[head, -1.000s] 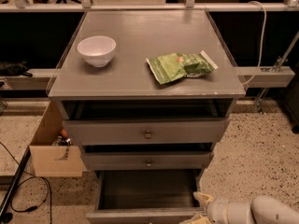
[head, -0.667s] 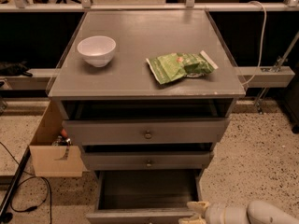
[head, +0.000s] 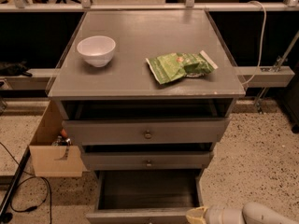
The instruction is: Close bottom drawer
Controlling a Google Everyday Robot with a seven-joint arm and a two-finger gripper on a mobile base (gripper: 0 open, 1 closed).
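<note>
The bottom drawer (head: 147, 190) of the grey cabinet stands pulled out, its dark box interior open to view and its front panel (head: 135, 217) at the lower edge of the picture. My gripper (head: 198, 215) shows at the bottom right as a pale yellowish tip on a white arm (head: 261, 214), right at the drawer's front right corner. The top drawer (head: 145, 132) with a round knob and the middle drawer (head: 147, 161) with a small knob sit slightly out above it.
A white bowl (head: 96, 50) and a green snack bag (head: 180, 65) lie on the cabinet top (head: 140, 83). An open cardboard box (head: 50, 146) stands on the floor at the left, with black cables (head: 18, 190) beside it. Speckled floor lies to the right.
My arm has moved left and down along the bottom edge, bringing the gripper tip closer to the drawer's front right corner. The drawer looks as open as before.
</note>
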